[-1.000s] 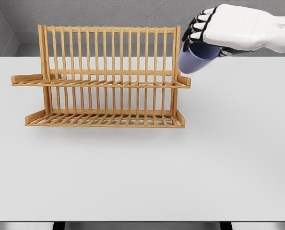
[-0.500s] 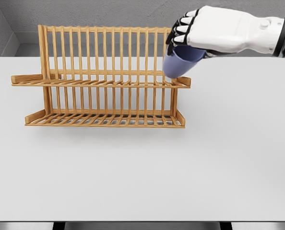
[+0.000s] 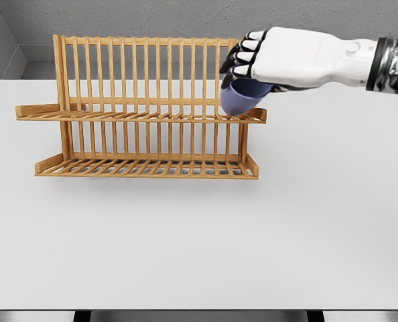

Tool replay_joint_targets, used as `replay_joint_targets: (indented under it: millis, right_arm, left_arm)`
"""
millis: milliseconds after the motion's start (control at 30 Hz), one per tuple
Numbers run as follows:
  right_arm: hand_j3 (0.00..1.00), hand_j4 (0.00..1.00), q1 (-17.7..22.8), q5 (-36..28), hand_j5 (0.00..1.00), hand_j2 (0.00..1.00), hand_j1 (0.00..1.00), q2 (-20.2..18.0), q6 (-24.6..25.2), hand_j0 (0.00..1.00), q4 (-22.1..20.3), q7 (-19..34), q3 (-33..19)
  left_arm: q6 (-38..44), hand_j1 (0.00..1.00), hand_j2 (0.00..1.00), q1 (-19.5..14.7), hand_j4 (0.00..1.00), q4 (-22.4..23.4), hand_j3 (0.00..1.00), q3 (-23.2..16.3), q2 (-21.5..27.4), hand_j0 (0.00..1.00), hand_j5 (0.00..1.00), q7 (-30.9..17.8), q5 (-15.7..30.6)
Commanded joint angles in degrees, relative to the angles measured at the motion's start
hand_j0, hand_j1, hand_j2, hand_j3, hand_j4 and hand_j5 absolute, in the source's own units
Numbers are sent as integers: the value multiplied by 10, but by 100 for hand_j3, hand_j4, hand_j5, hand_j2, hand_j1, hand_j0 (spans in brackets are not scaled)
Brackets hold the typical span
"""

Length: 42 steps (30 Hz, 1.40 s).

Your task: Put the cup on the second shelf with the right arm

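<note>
Blue-violet cup gripped from above by right hand, tilted, base at right end of wooden dish rack's upper shelf. Judged light, rigid, smooth-walled, slip-prone; hold best kept across rim. Left hand unseen.

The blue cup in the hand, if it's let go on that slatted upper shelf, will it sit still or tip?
The smooth blue cup is held tilted by the right hand, so it would probably topple or roll. The wooden rack's upper shelf is gapped slats with a low front lip, which might stop it.
</note>
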Motion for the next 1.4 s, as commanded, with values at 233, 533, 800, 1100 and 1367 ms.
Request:
replay_joint_targets:
  millis: [233,533,800,1100,1367]
  right_arm:
    - [62,62,2,-10,62,62,62,-9,0,62,0,8,12]
    - [65,65,5,-9,65,65,65,-11,-4,65,-1,8,13]
    - [100,100,-1,-9,100,100,100,-10,0,100,0,8,6]
    - [100,100,306,-10,100,100,100,-32,-26,100,10,8,-432]
    - [100,100,388,59,100,100,100,102,-49,100,42,8,-408]
  left_arm:
    - [0,100,100,0,100,0,100,0,0,100,100,-1,0]
    - [0,100,100,0,100,1,100,0,0,100,100,-1,0]
    - [0,100,100,0,100,0,100,0,0,100,100,-1,0]
    - [-1,100,100,0,100,0,100,0,0,100,100,0,0]
    - [0,100,100,0,100,0,100,0,0,100,100,1,0]
